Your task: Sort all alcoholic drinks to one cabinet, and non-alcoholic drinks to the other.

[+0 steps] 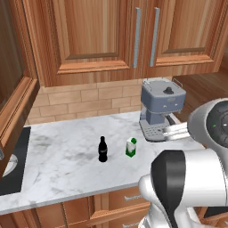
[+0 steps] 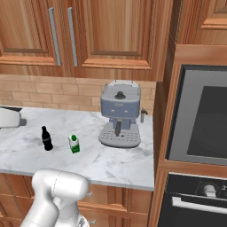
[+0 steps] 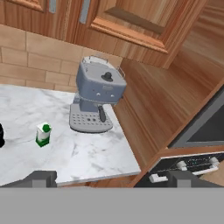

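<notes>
Two non-alcoholic drinks stand on the marble counter (image 1: 62, 156): a small black bottle (image 1: 103, 149) (image 2: 46, 138) and, just right of it, a green-and-white carton (image 1: 131, 147) (image 2: 74, 144) (image 3: 43, 134). The alcoholic drinks are out of view. Above the counter hang the reddish-brown cabinets (image 1: 95, 35) (image 2: 119, 35), the far-left door open and the others shut, with grey bar handles (image 1: 137, 38) side by side. My gripper (image 3: 113, 178) is open with nothing between its fingers. It hovers high in front of the counter, looking down toward the carton and the counter's right end.
A blue-grey coffee machine (image 1: 161, 107) (image 2: 119, 113) (image 3: 97, 94) stands against the wall, right of the carton. A dark cooktop (image 1: 11, 169) lies at the counter's left end. A built-in oven (image 2: 199, 124) fills the tall unit on the right. Drawers (image 1: 129, 198) run below the counter.
</notes>
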